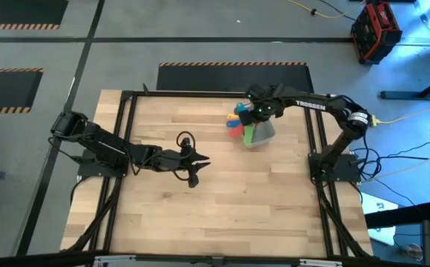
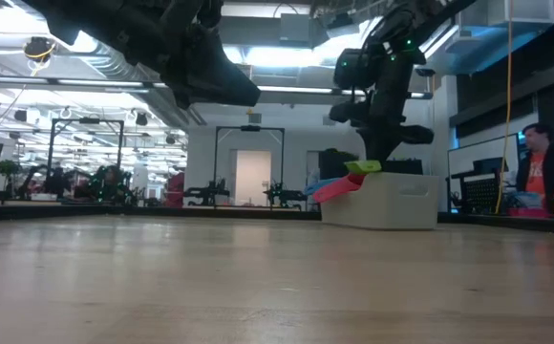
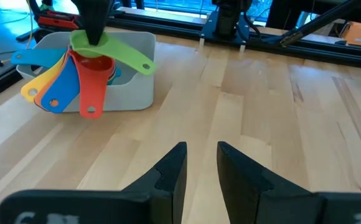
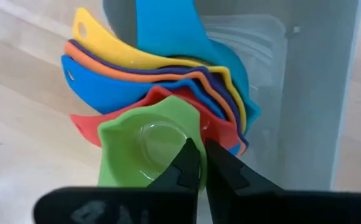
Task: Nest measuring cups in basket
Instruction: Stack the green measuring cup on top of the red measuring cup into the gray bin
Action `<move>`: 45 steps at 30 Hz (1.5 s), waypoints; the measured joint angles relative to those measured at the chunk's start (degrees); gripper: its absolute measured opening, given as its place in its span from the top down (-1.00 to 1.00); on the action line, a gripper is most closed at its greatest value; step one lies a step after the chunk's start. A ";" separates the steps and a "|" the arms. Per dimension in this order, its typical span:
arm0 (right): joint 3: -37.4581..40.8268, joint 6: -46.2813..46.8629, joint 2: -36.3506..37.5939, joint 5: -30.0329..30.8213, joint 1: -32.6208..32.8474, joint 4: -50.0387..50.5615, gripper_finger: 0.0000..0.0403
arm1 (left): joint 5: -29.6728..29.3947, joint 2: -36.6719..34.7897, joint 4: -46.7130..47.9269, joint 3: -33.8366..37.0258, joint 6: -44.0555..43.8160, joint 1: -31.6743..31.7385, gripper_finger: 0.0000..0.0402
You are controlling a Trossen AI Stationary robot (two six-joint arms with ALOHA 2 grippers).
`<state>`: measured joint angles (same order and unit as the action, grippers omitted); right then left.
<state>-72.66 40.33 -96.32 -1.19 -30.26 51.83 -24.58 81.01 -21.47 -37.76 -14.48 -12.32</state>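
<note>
Right gripper [image 4: 200, 163]: over the basket [image 1: 265, 133] just right of mid-table, fingers pinched on rim of green cup [image 4: 146, 149], which is held just above the nested stack.
Left gripper [image 3: 200, 163]: high over mid-table, well apart from basket, fingers part-open w/ a narrow gap, holding nothing.
Key relation: green cup is directly under right claw, bowl just above the red cup [image 4: 162, 102]; its handle [image 3: 134, 57] sticks out over the basket wall toward table centre. Right arm far nearer; left arm waits.
Stack: cups nested in basket, handles fanned out over 1 side like a hand of cards.
Count: 7 cups seen – green, red, dark blue [image 4: 99, 87], purple [image 4: 215, 84], orange [image 4: 137, 73], yellow [image 4: 115, 46], light blue [image 4: 168, 28]. 1 basket. 2 grippers.
Loose cups on table: 0 seen.
Stage (my read): last cup nearly seated; next is let go and lift straight up, else the stack may tilt w/ the claw.
Bkgd: 1 person [image 2: 542, 167] at room's edge, away from table.
</note>
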 joint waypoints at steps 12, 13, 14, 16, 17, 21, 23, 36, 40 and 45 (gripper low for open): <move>-0.02 -1.27 -2.63 0.68 0.07 -1.38 0.88 | 0.00 0.00 0.00 0.00 0.03 0.00 0.59; -0.02 -1.34 -2.63 0.68 0.06 -1.38 0.87 | 0.00 0.00 0.00 0.00 0.03 -0.02 0.59; -0.02 -1.45 -2.63 0.69 0.04 -1.39 0.87 | 0.00 0.00 0.00 0.00 0.02 0.00 0.59; -0.02 -1.85 -2.63 0.85 0.07 -1.56 0.87 | 0.00 0.00 0.00 0.00 0.02 0.00 0.59; -0.02 -1.85 -2.63 0.82 0.06 -1.55 0.86 | 0.00 0.00 0.00 0.00 0.02 -0.01 0.59; -0.02 -2.38 -2.63 0.61 0.04 -1.57 0.82 | 0.00 -0.01 0.00 0.00 0.03 0.00 0.59; -0.01 -2.59 -2.63 0.58 0.04 -1.59 0.76 | 0.01 0.00 0.00 0.00 0.02 -0.01 0.59; -0.02 -4.29 -2.62 -0.09 0.04 -0.65 0.37 | 0.00 0.00 0.00 0.00 0.02 0.00 0.59; -0.14 -3.93 -1.60 -0.07 -0.02 -0.18 0.39 | 0.01 0.00 0.00 0.00 0.03 -0.01 0.59; -1.38 -5.02 1.25 1.83 -0.02 -0.17 0.40 | 0.00 0.00 0.00 0.00 0.03 0.01 0.59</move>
<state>-74.05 35.31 -95.08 0.64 -30.28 51.66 -24.58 81.01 -21.47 -37.76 -14.45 -12.32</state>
